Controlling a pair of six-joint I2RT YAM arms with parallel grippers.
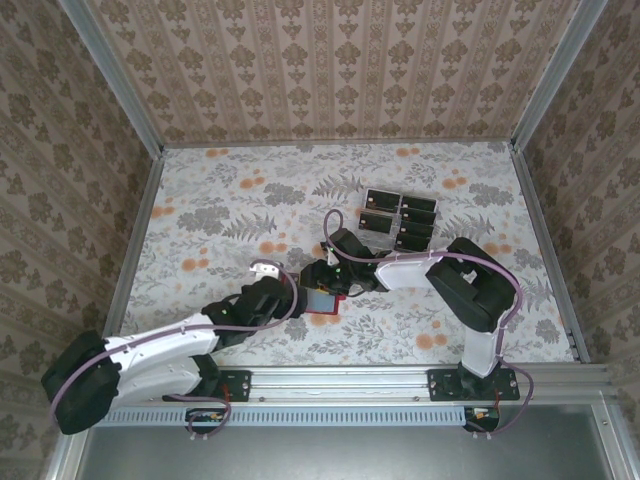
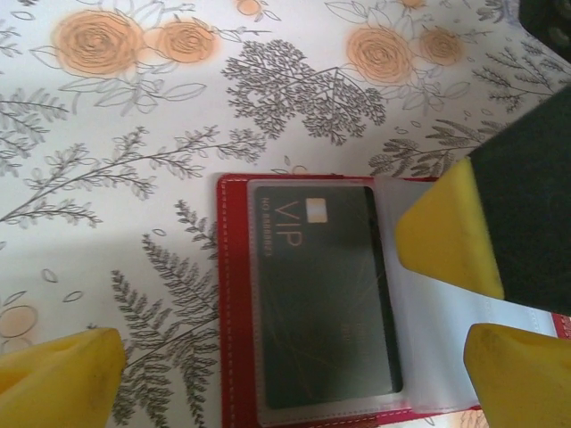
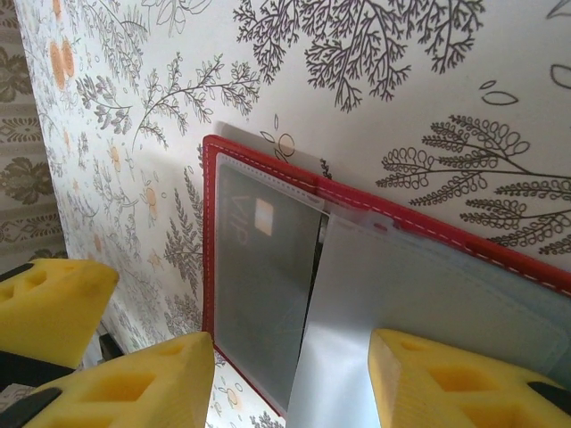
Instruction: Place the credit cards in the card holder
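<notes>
Wide-jawed left gripper [image 2: 285, 392] straddles the open red leather-like card holder [image 2: 234, 294]; right gripper [image 3: 290, 379], jaws half-parted, flanks its clear plastic leaf [image 2: 428, 312] at 3 o'clock.

Two-arm unit. Left arm [image 1: 160, 352] and right arm [image 1: 470, 285]: white shells, black joints. Lilac cables [image 1: 518, 300] looped along each. Black base plates [image 1: 460, 383]. Pincer pads [image 3: 446, 379]: yellow foam wedges with square recesses.

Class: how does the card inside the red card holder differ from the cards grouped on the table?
The sleeved card sits alone under clear plastic in the card holder; the grouped cards lie in a clear plastic tray, close together. The sleeved card lies nearer the front; the grouped cards lie farther back. All are dark rectangles.
</notes>
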